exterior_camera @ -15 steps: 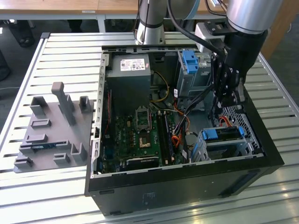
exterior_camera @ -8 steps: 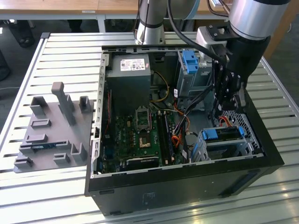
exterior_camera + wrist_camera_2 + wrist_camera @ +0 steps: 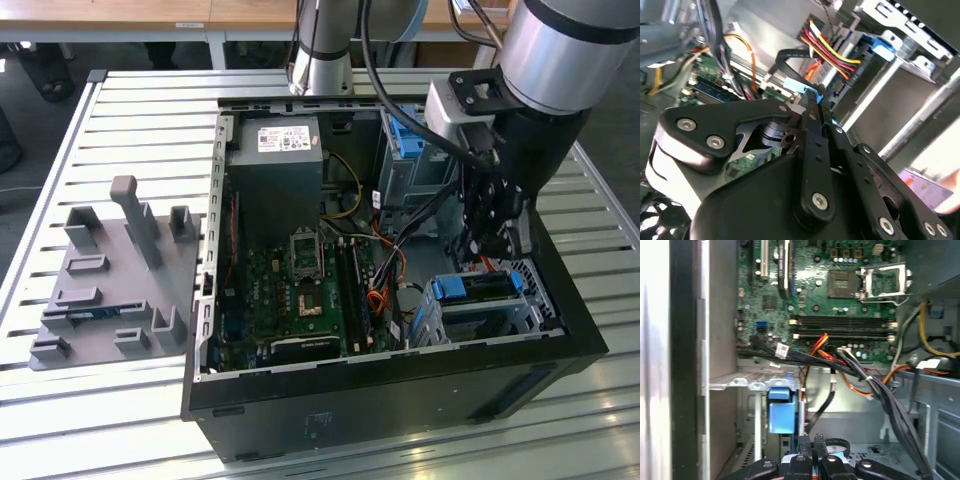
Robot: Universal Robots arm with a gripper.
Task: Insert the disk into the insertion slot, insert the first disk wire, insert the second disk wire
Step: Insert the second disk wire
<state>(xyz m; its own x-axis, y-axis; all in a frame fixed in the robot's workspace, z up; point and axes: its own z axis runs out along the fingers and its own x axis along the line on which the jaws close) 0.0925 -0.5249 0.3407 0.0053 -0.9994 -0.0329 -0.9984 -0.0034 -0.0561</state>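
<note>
1. Gripper [image 3: 492, 238] position: I hang inside the open computer case [image 3: 400, 400], at the corner with the drive cages, pointing down.
2. Finger state: in both wrist views my 2 fingers [image 3: 812, 107] sit pressed close together, pinching a small blue connector [image 3: 800, 86] on the end of a black wire [image 3: 790, 55].
3. Disk [image 3: 478, 288] position: it lies just below my fingertips, seated in the insertion slot [image 3: 500, 310], its blue carrier showing along the top edge.
4. Insertion slot position: the low perforated cage sits directly beneath me against the case wall.
5. Taller grey cage [image 3: 405, 160] with a blue latch: it stands behind me, further along the same wall.
6. Motherboard [image 3: 300, 285]: it lies beside me, across a bundle of black, red and orange cables [image 3: 860, 370].
</note>
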